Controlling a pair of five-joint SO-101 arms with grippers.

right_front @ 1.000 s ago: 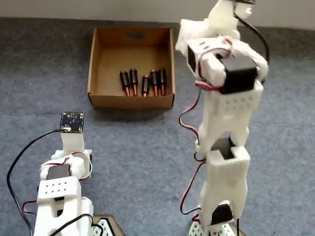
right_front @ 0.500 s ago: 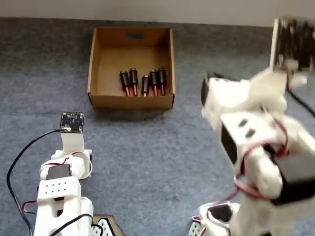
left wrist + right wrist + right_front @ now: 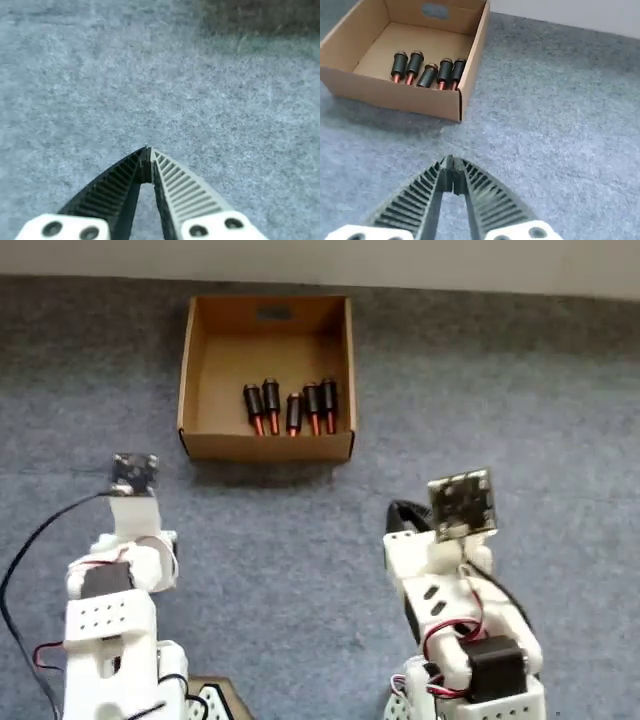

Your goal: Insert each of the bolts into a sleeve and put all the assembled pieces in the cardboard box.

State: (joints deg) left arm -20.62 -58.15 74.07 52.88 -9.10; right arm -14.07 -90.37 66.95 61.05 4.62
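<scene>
Five black-sleeved orange bolts [image 3: 292, 408] lie in the open brown cardboard box [image 3: 265, 446]; left gripper [image 3: 148, 151] and right gripper [image 3: 451, 161] are both pinched closed, holding nothing, over grey carpet [image 3: 300, 560].

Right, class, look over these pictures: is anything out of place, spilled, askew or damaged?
Nothing stands out. Five black-sleeved copper bolts lie side by side inside the open brown cardboard box, none spilled. The left tool and right tool are shut and empty above grey carpet.

Light diffuse, even, fairly bright. Soft narrow shadow on the grey carpet [image 3: 300, 560] just below the front wall of the cardboard box [image 3: 265, 445], high view. Left wrist view: carpet dims at upper right of frame.
</scene>
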